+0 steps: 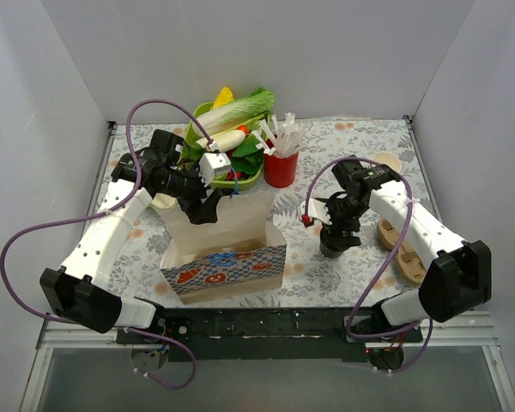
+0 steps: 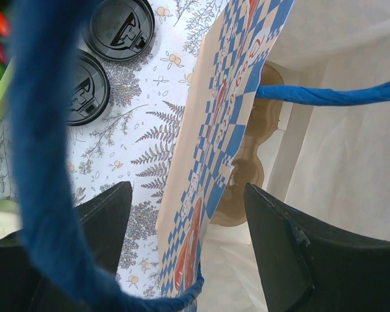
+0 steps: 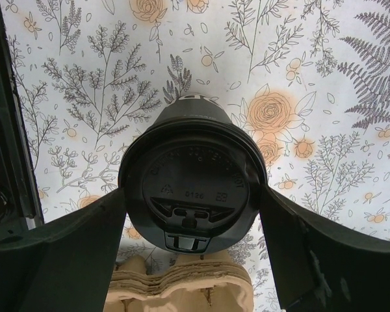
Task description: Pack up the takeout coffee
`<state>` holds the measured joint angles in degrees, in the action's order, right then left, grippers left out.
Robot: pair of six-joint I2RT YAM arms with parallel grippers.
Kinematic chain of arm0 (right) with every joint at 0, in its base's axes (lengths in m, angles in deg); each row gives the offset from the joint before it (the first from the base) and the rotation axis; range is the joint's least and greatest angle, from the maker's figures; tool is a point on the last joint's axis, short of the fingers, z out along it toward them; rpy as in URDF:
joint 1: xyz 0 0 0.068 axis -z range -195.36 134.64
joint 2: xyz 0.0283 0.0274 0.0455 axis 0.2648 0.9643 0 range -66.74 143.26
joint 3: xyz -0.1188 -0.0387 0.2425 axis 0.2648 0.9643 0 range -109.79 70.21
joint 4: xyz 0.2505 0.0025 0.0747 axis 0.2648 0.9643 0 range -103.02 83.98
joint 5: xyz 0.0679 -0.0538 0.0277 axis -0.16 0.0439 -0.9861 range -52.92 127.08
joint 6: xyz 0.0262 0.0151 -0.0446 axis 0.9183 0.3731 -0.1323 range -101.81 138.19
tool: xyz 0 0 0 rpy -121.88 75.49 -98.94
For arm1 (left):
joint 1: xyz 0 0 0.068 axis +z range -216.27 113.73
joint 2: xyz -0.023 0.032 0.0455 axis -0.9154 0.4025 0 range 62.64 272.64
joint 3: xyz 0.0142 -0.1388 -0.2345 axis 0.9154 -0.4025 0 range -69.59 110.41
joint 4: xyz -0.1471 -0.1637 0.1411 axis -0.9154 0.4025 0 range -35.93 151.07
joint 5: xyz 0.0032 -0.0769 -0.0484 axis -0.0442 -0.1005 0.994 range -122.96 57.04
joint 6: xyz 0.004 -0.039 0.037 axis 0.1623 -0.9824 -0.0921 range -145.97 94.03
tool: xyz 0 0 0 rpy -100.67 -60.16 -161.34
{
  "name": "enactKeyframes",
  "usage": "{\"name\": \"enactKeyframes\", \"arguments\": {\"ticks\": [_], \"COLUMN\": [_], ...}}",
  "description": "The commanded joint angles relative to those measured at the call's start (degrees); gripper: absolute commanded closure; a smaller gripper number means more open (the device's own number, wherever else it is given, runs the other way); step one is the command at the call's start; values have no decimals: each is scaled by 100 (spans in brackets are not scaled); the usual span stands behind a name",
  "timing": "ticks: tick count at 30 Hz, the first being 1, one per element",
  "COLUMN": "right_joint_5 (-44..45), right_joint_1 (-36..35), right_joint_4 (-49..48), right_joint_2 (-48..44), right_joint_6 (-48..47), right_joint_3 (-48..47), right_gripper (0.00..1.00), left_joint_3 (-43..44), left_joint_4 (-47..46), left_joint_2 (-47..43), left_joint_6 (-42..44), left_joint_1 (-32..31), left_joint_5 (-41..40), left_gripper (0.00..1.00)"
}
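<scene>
**A:** Starting with the right wrist view. Reporting on the cup?

**B:** Seeing the takeout coffee (image 3: 195, 195) standing upright on the flowered counter (image 3: 299, 78), black lid on. Finding the right pincer (image 3: 194, 194) spread wide, one finger flanking each side of the lid. Noting a cardboard carrier (image 3: 182, 286) lying just beside the cup, at the bottom edge.

**A:** Moving to the left wrist view?

**B:** Finding the left pincer (image 2: 187, 192) spread wide and straddling the checked wall of the paper bag (image 2: 208, 130), one finger outside and one inside, neither pressing it. Noting a blue handle (image 2: 42, 162) looping close to the lens, blurred. Noting two black lids (image 2: 120, 26) lying flat on the counter outside the bag, just beside each other.

**A:** Closing with the top view?

**B:** Seeing the paper bag standing open at the near middle of the counter, with the left pincer at its far rim. Placing the takeout coffee to the right of the bag, apart from it, under the right pincer and largely hidden. Noting a red straw holder (image 1: 281, 170) standing beyond the bag.
</scene>
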<state>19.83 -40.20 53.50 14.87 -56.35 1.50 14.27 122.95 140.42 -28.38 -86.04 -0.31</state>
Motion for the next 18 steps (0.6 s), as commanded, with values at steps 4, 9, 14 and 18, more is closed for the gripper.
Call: {"name": "enactKeyframes", "arguments": {"ticks": [4,9,14,18], "right_joint_5": [249,258,188,126], "right_joint_1": [-126,-126,-126,-126], "right_joint_4": [-298,-236,44,361], "right_joint_2": [145,128,31,40], "right_joint_6": [80,98,168,282], "right_joint_3": [534,543,157,-204], "right_gripper": [16,37,44,52], "left_joint_3": [-9,34,52,61], "left_joint_4": [-24,-24,-15,-59], "left_joint_2": [-210,-202,-193,-193], "left_joint_6": [-13,-22,-22,-75], "left_joint_1": [-9,-9,-9,-9], "left_joint_5": [137,190,199,225], "left_gripper": [30,30,30,30]}}
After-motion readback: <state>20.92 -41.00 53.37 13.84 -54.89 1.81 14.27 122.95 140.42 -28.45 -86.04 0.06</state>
